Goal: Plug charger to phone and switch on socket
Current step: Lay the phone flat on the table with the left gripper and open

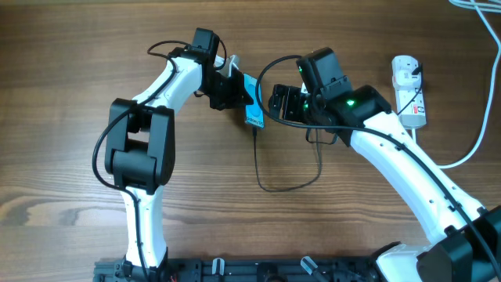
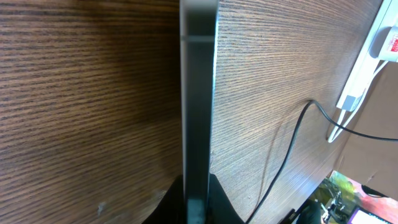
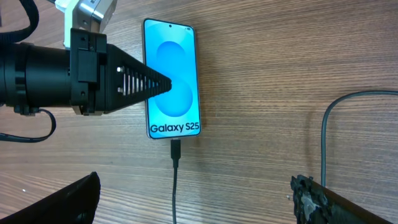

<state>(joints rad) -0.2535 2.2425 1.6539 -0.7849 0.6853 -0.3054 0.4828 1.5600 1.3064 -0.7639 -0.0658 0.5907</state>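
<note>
On my overhead feed the left end effector (image 1: 233, 92) sits just left of centre in the upper part of the frame, pinching the phone (image 1: 253, 103). The phone's cyan screen shows just to the right of its black fingers. In the left wrist view I see the phone (image 2: 199, 106) edge-on as a thin grey bar running up the middle, with dark fingers (image 2: 171, 202) on either side of it at the bottom edge.

The right end effector (image 1: 276, 103) is just right of the phone, near it but not touching. From its own camera the two fingers sit in the lower corners, spread wide, with the phone (image 3: 173, 78) above and between them. One ribbed black finger (image 3: 134, 84) of the left arm comes in from the left, its tip over the screen.

The charger (image 3: 175, 180) runs up the lower middle of that view, and its tip meets the phone's bottom edge. Overhead, the cable (image 1: 270, 186) loops below the phone on the table (image 1: 63, 63).

The socket (image 1: 409, 90) lies at the upper right, well apart from both end effectors.
</note>
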